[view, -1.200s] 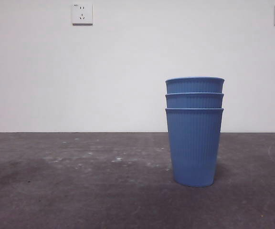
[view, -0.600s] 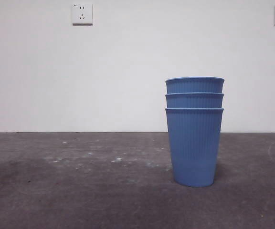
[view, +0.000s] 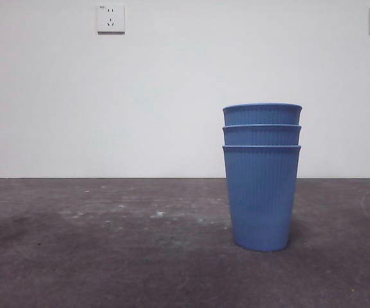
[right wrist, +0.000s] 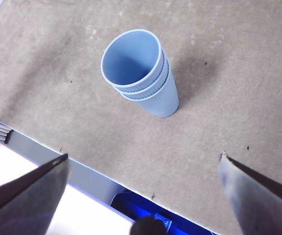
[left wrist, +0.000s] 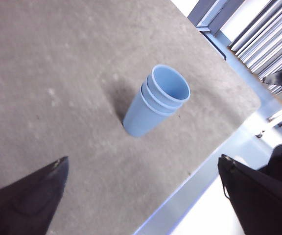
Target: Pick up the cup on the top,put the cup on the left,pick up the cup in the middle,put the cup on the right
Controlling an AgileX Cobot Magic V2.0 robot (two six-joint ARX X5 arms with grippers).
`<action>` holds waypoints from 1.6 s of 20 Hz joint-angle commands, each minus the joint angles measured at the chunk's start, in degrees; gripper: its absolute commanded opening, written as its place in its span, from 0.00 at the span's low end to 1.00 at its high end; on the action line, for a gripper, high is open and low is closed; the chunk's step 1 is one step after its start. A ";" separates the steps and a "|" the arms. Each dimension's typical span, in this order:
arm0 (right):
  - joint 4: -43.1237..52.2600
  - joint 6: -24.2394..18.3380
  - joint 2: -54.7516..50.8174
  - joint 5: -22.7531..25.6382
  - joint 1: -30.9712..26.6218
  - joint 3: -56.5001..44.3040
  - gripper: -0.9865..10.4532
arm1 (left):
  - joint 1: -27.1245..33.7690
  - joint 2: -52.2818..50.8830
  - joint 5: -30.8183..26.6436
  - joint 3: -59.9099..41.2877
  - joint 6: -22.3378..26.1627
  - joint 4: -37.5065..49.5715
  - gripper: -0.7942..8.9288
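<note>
Three ribbed blue plastic cups (view: 261,176) are standing nested upright on the grey worktop (view: 108,256), while the left gripper (left wrist: 141,196) and right gripper (right wrist: 141,196) are hovering well above with jaws released.

Three blue cups sit one inside the other in a stack. The top cup (view: 262,113) shows only its rim band. The middle cup (view: 262,135) shows only its band too. The bottom cup (view: 261,199) stands upright on the grey tabletop (view: 108,256), toward its right side. A white wall (view: 140,96) with two sockets (view: 110,18) is behind.
</note>
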 commanded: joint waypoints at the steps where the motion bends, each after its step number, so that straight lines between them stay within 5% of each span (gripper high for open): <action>1: 0.28 0.24 0.70 0.04 0.09 0.13 0.53 | -2.93 2.97 -3.58 4.48 -0.57 0.26 0.73; 14: 0.33 0.74 1.20 0.39 0.09 0.15 0.53 | -33.22 37.62 -27.69 29.86 -3.28 3.67 0.72; 23: 0.74 0.87 1.20 3.32 0.04 0.15 0.53 | -38.88 58.64 -32.11 41.86 -3.26 4.15 0.72; 32: 1.62 0.85 1.22 3.32 0.04 0.15 0.53 | -42.25 66.10 -35.58 41.83 -3.19 5.25 0.69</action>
